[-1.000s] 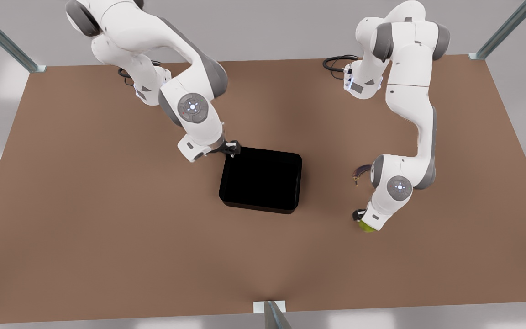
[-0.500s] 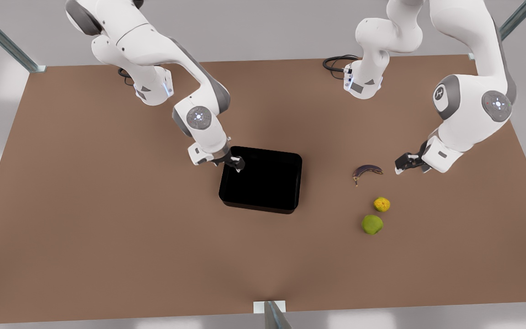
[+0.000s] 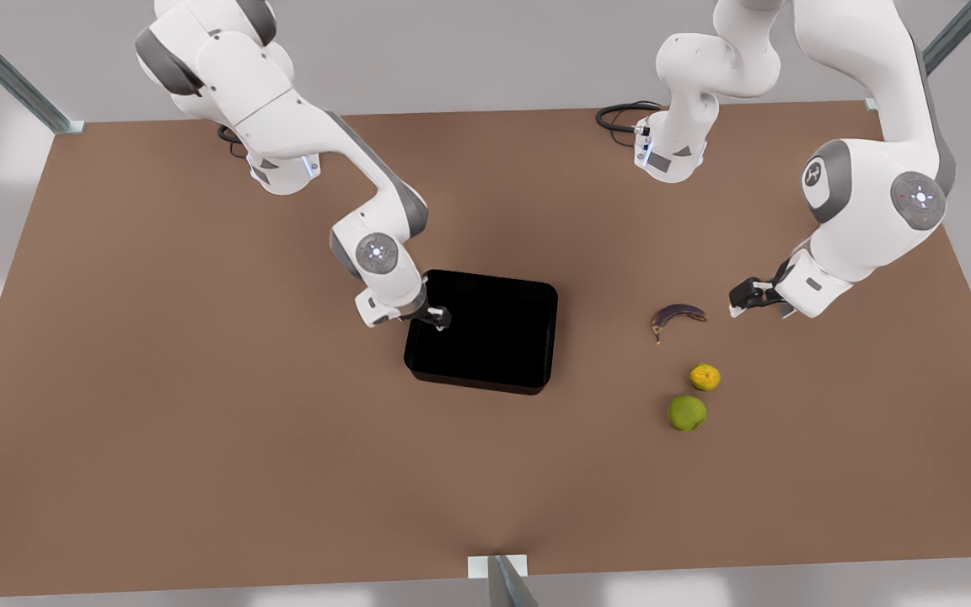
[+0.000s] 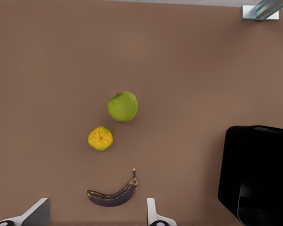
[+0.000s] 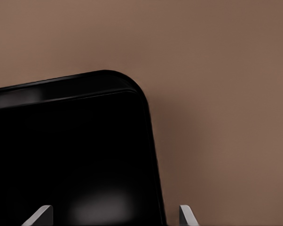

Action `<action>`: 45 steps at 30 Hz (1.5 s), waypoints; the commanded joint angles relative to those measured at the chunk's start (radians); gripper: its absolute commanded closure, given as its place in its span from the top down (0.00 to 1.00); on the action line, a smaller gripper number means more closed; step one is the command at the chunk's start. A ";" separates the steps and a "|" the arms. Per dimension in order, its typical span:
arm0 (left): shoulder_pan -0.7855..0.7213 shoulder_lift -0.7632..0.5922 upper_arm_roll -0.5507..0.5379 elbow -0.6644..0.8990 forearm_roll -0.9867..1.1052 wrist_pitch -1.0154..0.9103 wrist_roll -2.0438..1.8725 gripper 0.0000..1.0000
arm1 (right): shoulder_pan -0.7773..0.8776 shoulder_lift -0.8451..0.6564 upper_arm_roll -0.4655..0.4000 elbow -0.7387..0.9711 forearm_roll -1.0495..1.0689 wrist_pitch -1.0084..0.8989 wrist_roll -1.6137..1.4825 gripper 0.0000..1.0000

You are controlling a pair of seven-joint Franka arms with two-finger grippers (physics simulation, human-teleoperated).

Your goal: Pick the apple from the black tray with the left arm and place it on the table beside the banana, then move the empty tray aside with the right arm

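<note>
Front view: glossy black tray (image 3: 482, 331), rounded corners, empty, mid matte brown table (image 3: 199, 379). Right gripper (image 3: 439, 319) at its rim on the front view's left, fingers parted. Left gripper (image 3: 743, 299) spread, beside curved dark banana (image 3: 678, 316). Round green apple (image 3: 687, 413) near lumpy orange fruit (image 3: 705, 377).

Left wrist: apple (image 4: 122, 106), orange fruit (image 4: 100, 138), banana (image 4: 113, 195) in a row; fingertips (image 4: 153, 214) wide.

Right wrist: tray (image 5: 71, 155) rim straddled by fingertips (image 5: 186, 215).

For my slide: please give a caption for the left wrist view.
Apple, orange fruit and banana lie on the table beside the black tray.
</note>
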 commanded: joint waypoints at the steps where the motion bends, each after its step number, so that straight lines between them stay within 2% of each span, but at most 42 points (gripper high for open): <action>1: -0.007 0.000 0.002 0.001 0.001 -0.001 0.064 1.00 | 0.000 0.011 0.002 0.000 0.000 0.020 -0.125 1.00; 5: -0.007 0.004 0.002 0.001 0.001 -0.001 0.064 1.00 | -0.006 -0.006 0.000 -0.043 0.000 0.021 -0.156 1.00; 12: -0.007 0.002 0.002 0.001 0.001 -0.001 0.065 1.00 | -0.002 -0.049 0.005 -0.155 0.002 0.164 -0.156 1.00; 18: -0.007 0.002 0.002 0.001 0.001 -0.001 0.065 1.00 | 0.002 0.023 0.005 -0.152 0.002 0.221 -0.142 0.95; 20: -0.005 0.002 0.002 0.001 0.001 -0.001 0.065 1.00 | 0.000 0.031 0.005 -0.150 0.000 0.221 -0.144 0.86; 24: -0.007 0.002 0.002 0.001 0.001 -0.001 0.065 1.00 | 0.000 0.032 0.003 -0.150 0.002 0.213 -0.156 0.54; 27: -0.007 0.000 0.002 0.001 0.003 -0.003 0.064 1.00 | -0.002 0.015 0.003 -0.152 0.002 0.207 -0.150 0.46; 31: -0.005 0.000 0.002 0.001 0.001 -0.003 0.065 1.00 | -0.002 0.006 0.003 -0.152 0.002 0.198 -0.150 0.28; 35: -0.005 0.000 0.002 0.001 0.003 -0.003 0.065 1.00 | -0.002 0.006 0.003 -0.152 0.002 0.190 -0.153 0.18; 37: -0.005 0.000 0.004 0.001 0.003 -0.003 0.065 1.00 | -0.002 -0.003 0.003 -0.150 0.002 0.186 -0.155 0.17; 39: -0.005 0.000 0.004 0.001 0.003 -0.004 0.065 1.00 | -0.002 -0.041 0.003 -0.147 0.002 0.150 -0.162 0.12; 41: -0.005 0.000 0.004 0.004 0.001 -0.004 0.064 1.00 | -0.005 -0.090 -0.005 -0.143 0.002 0.084 -0.205 0.10; 45: -0.005 -0.003 0.004 0.004 0.003 -0.007 0.064 1.00 | -0.006 -0.196 -0.089 -0.138 0.012 -0.061 -0.395 0.08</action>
